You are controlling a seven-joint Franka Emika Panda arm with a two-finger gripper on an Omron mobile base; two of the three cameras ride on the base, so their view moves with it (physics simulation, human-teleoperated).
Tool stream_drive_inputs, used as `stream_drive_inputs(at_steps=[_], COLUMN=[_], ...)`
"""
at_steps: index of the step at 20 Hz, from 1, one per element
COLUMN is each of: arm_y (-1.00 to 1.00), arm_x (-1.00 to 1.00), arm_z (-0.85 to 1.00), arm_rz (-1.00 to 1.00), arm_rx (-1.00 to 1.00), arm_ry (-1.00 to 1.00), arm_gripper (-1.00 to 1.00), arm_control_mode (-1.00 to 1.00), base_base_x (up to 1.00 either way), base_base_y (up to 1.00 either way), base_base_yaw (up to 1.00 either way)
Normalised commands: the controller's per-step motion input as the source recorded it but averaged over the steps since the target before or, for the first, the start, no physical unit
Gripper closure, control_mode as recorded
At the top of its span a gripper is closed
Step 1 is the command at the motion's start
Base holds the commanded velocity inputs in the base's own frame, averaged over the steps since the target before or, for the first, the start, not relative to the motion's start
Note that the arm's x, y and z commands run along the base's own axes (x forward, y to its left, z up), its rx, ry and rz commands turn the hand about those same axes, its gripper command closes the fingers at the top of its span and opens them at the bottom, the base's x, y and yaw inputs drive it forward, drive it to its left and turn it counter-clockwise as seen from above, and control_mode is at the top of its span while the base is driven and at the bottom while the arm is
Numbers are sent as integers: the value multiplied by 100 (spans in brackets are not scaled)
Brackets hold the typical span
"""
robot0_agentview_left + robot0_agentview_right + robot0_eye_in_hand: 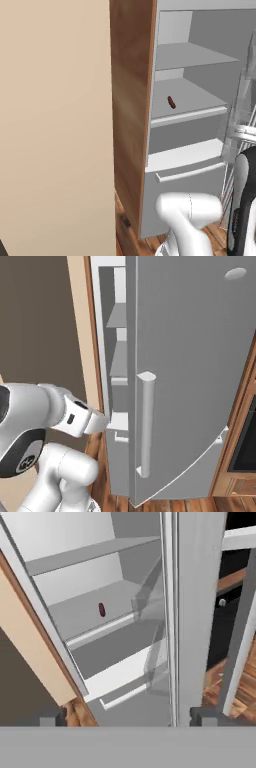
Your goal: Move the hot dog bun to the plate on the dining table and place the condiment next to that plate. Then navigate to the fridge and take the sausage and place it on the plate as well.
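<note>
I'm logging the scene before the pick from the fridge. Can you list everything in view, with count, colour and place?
fridge: one, grey, straight ahead, door swung open
door: one, grey, open to the right, seen from outside in the right base view
handle: one, silver vertical bar, on the door's outer face
shelves: pale grey, several, inside the fridge
sausage: one, dark red, lying on a middle shelf, alone there
cabinet side: one, brown wood, left of the fridge
wall: beige, further left
floor: reddish wood, below the fridge
arm: one, white with dark joints, in front of the fridge
fingers: two, dark, spread wide, holding nothing
</note>
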Motion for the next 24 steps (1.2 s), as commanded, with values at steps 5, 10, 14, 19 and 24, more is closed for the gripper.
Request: stream_drive_inputs(at_steps=[5, 10, 14, 19, 24], arm_y=[98, 19, -32, -68, -84], arm_x=[-68, 69, 100, 96, 74], arm_z=[39, 26, 9, 0, -7], arm_rz=[0, 0, -1, -7, -16], arm_rx=[-1, -1, 0, 0, -7], arm_ry=[1, 13, 17, 14, 10], arm_gripper=[-100, -100, -100, -100, -100], arm_control_mode=[-100, -100, -100, -100, -100], base_base_x=[0, 0, 0, 0, 0], base_base_y=[0, 0, 0, 0, 0], base_base_yaw=[0, 0, 0, 0, 0])
